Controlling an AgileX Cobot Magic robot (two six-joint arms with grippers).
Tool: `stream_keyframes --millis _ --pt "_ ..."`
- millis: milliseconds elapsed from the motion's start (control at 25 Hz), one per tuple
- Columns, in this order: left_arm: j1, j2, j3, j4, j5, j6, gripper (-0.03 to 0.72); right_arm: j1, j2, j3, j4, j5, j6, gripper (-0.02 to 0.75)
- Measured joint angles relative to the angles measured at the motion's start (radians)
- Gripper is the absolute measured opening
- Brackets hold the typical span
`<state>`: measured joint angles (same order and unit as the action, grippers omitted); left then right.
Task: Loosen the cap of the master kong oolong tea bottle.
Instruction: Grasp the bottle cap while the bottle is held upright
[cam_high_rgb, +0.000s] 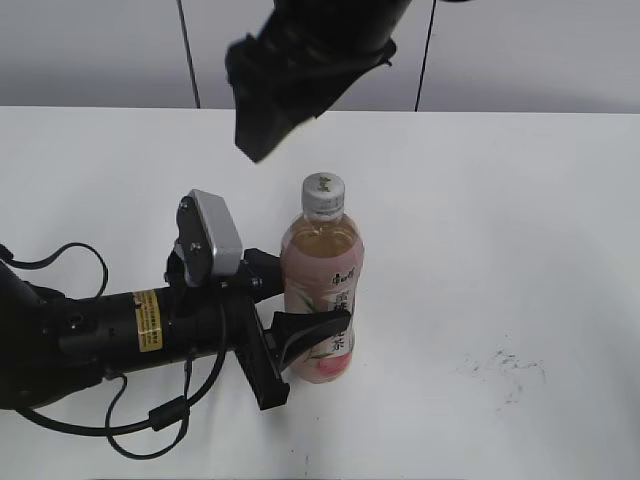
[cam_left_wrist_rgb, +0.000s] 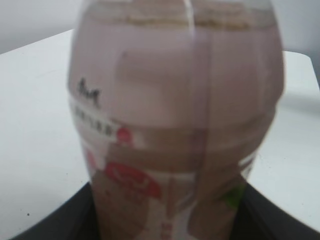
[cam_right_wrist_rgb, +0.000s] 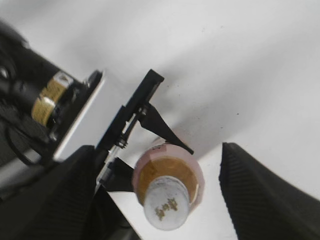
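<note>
Bottle (cam_high_rgb: 321, 295), pink-labelled with Chinese characters, clamped by left gripper (cam_high_rgb: 290, 325); right gripper (cam_right_wrist_rgb: 150, 200) jaws apart above cap (cam_high_rgb: 324, 194).

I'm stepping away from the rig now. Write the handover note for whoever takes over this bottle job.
Left hand: closed around the lower body of the tea bottle, holding it upright on the white table.
Right hand: open, hanging above the bottle, fingers spread either side of the cap, not touching it.
Done: bottle gripped and steadied, right hand roughly lined up over the top.
Left: lower the right hand, close on the cap, twist it loose. Cap looks fully seated on the neck.
</note>
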<state>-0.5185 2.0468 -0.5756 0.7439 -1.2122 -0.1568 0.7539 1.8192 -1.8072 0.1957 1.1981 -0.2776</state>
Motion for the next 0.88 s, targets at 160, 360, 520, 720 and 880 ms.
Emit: stream_keyframes --millis 160,360,520,720,880 --pt "0.000 0.000 0.000 0.000 0.000 0.000 0.376 0.000 -0.002 -0.061 -0.027 0.011 0.335 0.575" --pt "0.000 0.000 0.000 -0.001 0.000 0.000 0.376 0.000 -0.002 -0.023 -0.061 0.015 0.458 0.540" --pt "0.000 0.000 0.000 -0.001 0.000 0.000 0.376 0.000 -0.002 0.078 -0.076 0.019 0.474 0.523" --pt "0.000 0.000 0.000 -0.001 0.000 0.000 0.376 0.000 0.002 0.144 -0.070 0.022 0.476 0.521" --pt "0.000 0.000 0.000 -0.001 0.000 0.000 0.376 0.000 0.002 0.145 -0.068 0.022 0.476 0.496"
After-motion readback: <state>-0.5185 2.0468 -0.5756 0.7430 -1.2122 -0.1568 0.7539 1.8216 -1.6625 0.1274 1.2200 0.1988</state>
